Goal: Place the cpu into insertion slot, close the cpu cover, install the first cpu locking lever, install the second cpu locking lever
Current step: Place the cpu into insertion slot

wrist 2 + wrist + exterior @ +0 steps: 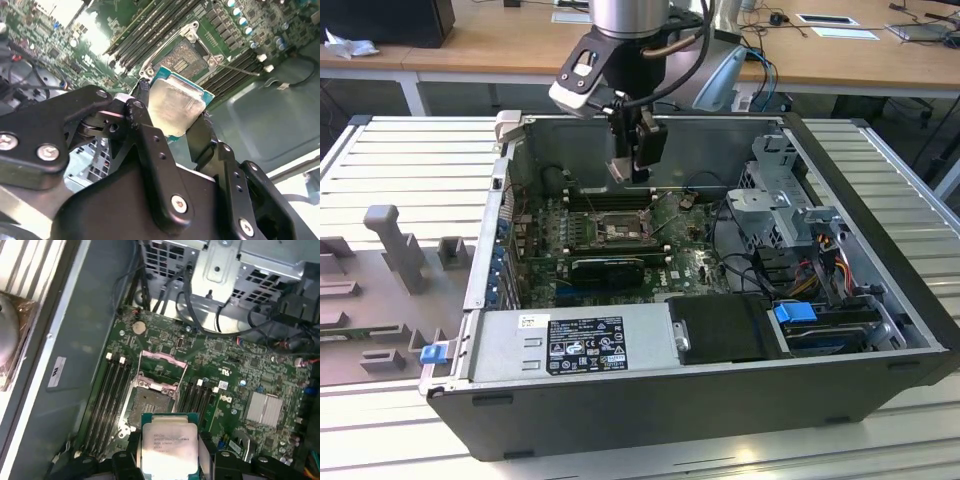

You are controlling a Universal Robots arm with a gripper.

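The chip [176,107] is being held in the air inside the open computer case [650,410]. It is being clamped by two opposite edges between the fingers of the gripper [172,119], which are being pressed shut against it, with its pale metal face showing between them. In the first wrist view the socket [150,401] is being framed just beyond the chip's far edge, lower down on the green circuit board [220,370] and apart from the chip, so the chip is not yet seated. Judged from that view, the chip's edges are being presented at a slight angle to the socket's frame. The cover plate [164,358] is being propped up at the socket's far side, and the greyish contact field is being exposed. In the exterior view the gripper is being hung above the socket, slightly toward the case's back wall.
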